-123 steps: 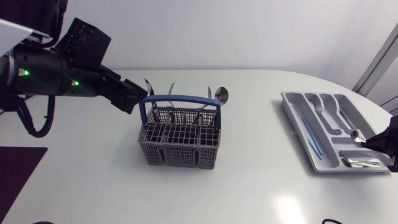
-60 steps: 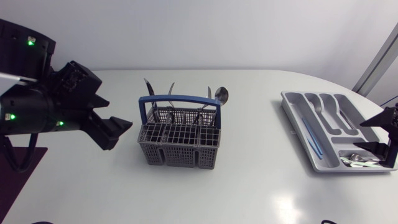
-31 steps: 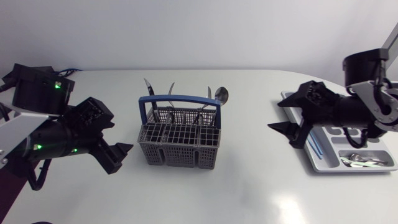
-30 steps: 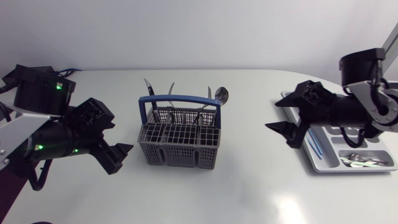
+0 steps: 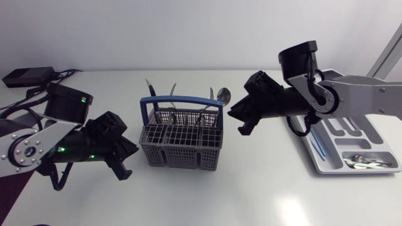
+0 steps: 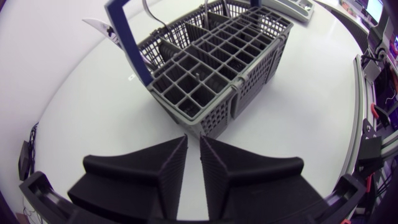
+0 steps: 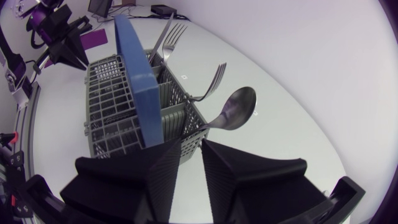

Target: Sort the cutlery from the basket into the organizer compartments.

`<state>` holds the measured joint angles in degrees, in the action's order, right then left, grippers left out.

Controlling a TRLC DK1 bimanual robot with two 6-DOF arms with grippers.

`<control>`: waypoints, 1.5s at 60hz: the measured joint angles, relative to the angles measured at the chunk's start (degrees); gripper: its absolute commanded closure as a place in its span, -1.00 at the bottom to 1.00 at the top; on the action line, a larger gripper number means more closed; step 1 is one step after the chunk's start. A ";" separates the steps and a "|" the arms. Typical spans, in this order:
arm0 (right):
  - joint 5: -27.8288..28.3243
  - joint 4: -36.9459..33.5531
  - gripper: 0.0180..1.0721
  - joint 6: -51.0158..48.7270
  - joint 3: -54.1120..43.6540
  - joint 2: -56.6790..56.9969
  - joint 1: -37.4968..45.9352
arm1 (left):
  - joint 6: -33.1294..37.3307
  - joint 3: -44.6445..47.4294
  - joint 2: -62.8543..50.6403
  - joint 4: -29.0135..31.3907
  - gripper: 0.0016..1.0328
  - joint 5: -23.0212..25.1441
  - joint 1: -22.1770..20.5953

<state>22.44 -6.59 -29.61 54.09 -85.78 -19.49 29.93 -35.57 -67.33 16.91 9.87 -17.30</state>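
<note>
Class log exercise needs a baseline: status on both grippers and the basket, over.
Left gripper shut, empty, short of basket. Right gripper shut, empty, spoon just ahead. Blue handle close beside it.

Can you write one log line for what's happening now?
left gripper shut, empty | right gripper shut, empty | both near basket | cutlery inside

the right gripper (image 5: 239, 122) has swung from the grey plastic organizer tray (image 5: 352, 171) at the frame's right edge to upper centre, just right of the grey mesh basket with a blue handle (image 5: 182, 135). the left gripper (image 5: 127, 162) has dropped from the basket's upper left to its lower left.
</note>
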 measured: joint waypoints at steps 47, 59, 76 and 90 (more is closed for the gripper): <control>3.02 -5.20 0.86 2.84 0.35 -1.66 -6.47 | 1.42 -8.41 -25.29 -14.29 0.93 0.59 6.05; 3.91 -6.78 0.86 2.71 -5.03 4.55 -7.85 | 1.46 -11.80 -27.58 -15.12 0.93 1.57 6.32; 7.80 -8.61 0.86 -2.23 -7.15 8.61 7.48 | 1.68 -11.85 -27.45 -15.08 0.93 4.87 9.81; 7.80 -5.60 0.86 -3.04 -6.89 1.03 9.51 | 1.66 -11.85 -27.43 -15.10 0.93 4.90 9.44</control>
<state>30.24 -12.19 -32.64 47.20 -84.75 -9.98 31.59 -47.42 -94.76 1.80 14.76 -7.86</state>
